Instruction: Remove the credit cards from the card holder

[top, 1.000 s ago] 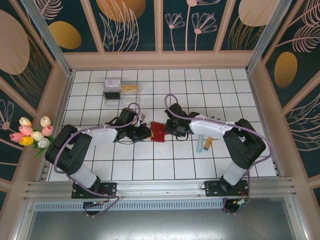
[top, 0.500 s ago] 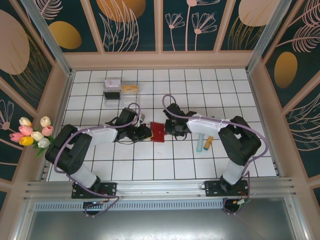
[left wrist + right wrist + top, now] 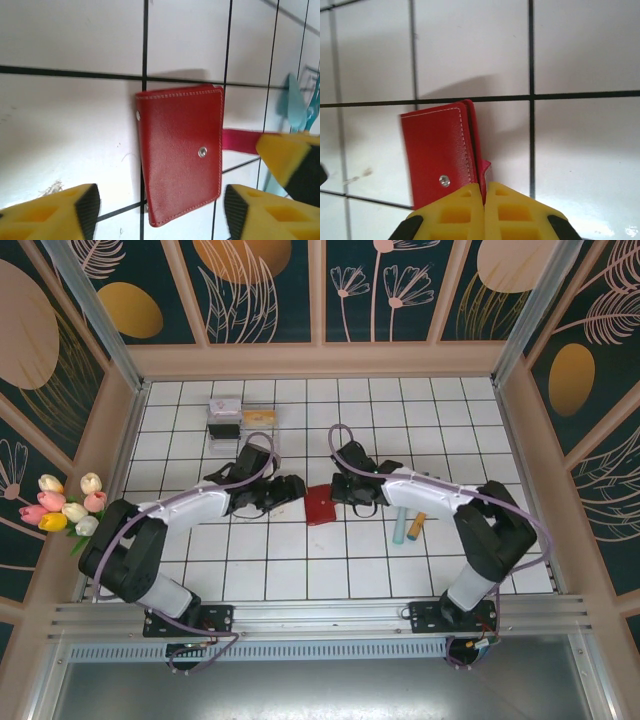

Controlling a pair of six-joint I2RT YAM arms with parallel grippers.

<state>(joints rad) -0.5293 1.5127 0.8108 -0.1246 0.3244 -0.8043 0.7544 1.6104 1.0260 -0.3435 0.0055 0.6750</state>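
The red card holder (image 3: pixel 319 505) is folded closed at the middle of the tiled table, its snap stud facing up (image 3: pixel 180 155). My right gripper (image 3: pixel 484 190) is shut on the holder's right edge (image 3: pixel 437 155), pinching a thin red flap between its yellow fingers; from above it sits just right of the holder (image 3: pixel 342 496). My left gripper (image 3: pixel 160 215) is open, its fingers either side of the holder's near end without touching it (image 3: pixel 290 490). A narrow light blue object (image 3: pixel 400 526) and a narrow tan-orange one (image 3: pixel 416 524) lie on the tiles to the right. Any cards inside the holder are hidden.
A clear plastic box (image 3: pixel 240 420) with small items stands at the back left. A bunch of artificial tulips (image 3: pixel 65 505) sits outside the left wall. Wooden walls enclose the table on three sides.
My left gripper has opened and let go of the card holder, pulling back slightly. The right gripper has shut on the holder's right edge. The holder has shifted a little.
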